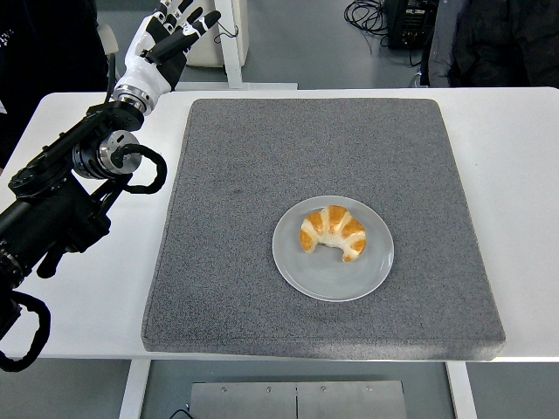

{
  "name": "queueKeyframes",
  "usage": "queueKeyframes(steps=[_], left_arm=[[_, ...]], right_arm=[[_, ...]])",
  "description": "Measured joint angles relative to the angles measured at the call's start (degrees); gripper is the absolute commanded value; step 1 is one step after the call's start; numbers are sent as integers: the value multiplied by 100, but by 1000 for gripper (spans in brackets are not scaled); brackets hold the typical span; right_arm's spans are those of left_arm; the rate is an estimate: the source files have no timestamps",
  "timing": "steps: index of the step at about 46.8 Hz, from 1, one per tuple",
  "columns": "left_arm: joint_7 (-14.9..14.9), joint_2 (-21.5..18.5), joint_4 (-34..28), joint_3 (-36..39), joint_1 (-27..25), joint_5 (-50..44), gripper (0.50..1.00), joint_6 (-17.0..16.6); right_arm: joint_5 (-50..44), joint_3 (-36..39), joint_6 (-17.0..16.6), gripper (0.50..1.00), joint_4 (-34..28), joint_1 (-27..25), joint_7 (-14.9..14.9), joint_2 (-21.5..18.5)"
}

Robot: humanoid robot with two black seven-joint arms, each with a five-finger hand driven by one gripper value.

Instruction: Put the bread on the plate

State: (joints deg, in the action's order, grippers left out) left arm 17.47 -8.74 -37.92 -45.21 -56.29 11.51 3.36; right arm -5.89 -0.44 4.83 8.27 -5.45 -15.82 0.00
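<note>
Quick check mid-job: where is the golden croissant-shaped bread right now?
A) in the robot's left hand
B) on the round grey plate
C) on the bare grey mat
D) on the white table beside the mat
B: the golden croissant-shaped bread lies on the round grey plate, which sits on the grey felt mat; the left hand is up at the far-left corner, fingers spread and empty.
</note>
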Motion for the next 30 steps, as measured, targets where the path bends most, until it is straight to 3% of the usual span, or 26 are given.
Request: queueKeyframes(steps=[30], left_arm=[[1,247,467,38,214,-438,975,113]], right_arm=[[0,-1,0,1000,0,0,0,0]])
